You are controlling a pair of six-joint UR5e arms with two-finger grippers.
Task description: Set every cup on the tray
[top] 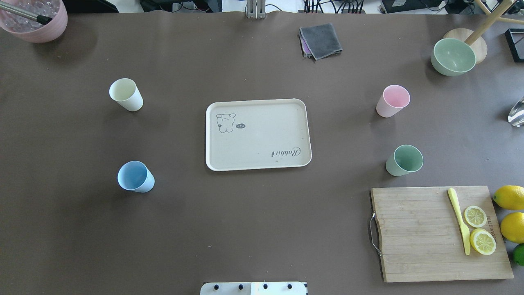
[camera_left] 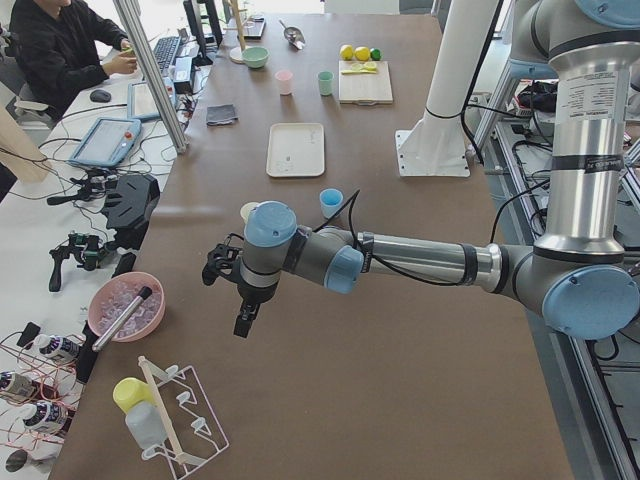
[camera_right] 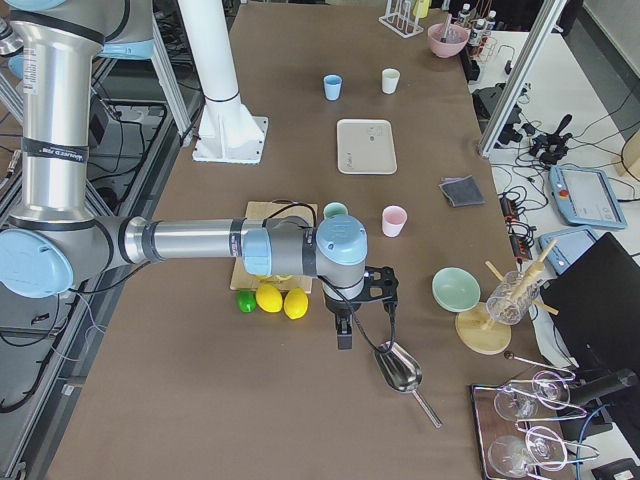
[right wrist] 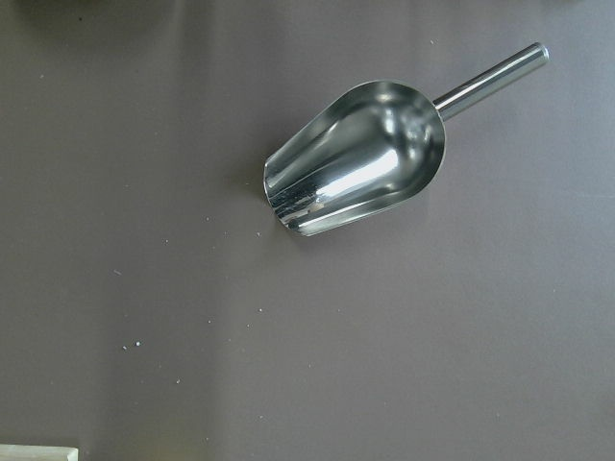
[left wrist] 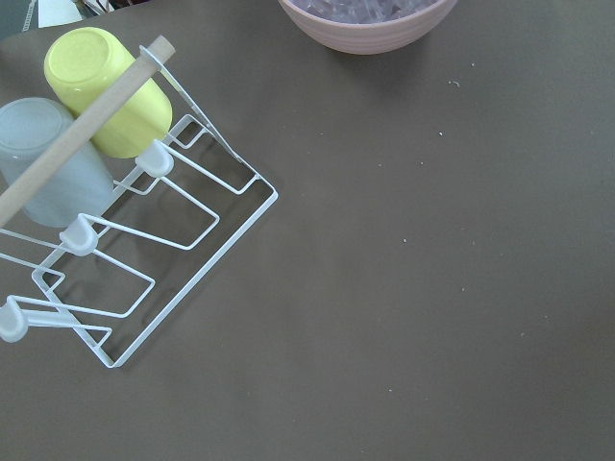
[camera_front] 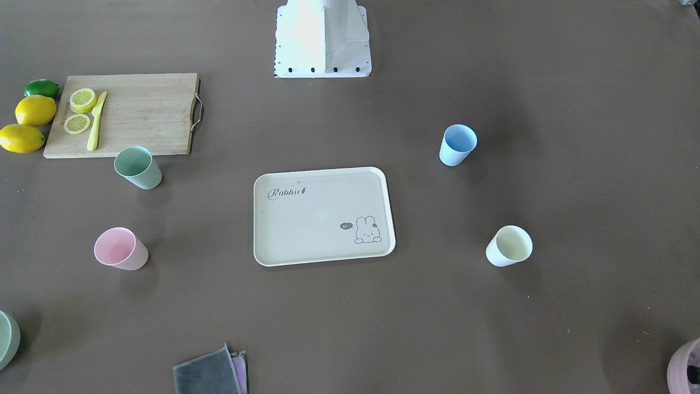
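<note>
Cups stand upright on the brown surface (top: 262, 229), all four well apart from the tray (top: 262, 131). The tray lies flat and bare at the middle, its "Rabbit" lettering toward the robot's side and its bunny drawing toward the far side. On the robot's left, the cream-yellow cup (top: 126, 94) is the farther from the base and the light blue cup (top: 135, 177) the nearer. On its right, the pink cup (top: 392, 101) is the farther and the sage green cup (top: 404, 160) the nearer, close to the far edge of a wooden cutting board (top: 430, 246). The board carries two lemon slices (top: 475, 216) and a yellow knife (top: 459, 219), with two whole lemons (top: 509, 197) and a lime (top: 520, 254) just beside it. A green bowl (top: 453, 56) and a folded grey cloth (top: 321, 40) sit toward the far edge. The left arm (camera_left: 420, 262) stretches high over the surface's left end, near a pink bowl (camera_left: 126, 305) and a white wire rack (camera_left: 190, 420). The left jaws point down, apart from every cup, and whether they are wide or narrow cannot be told from the side view. The right arm (camera_right: 190, 240) reaches over the other end, the right jaws hanging between the lemons and a metal scoop (right wrist: 360, 158). Their state cannot be told either.
</note>
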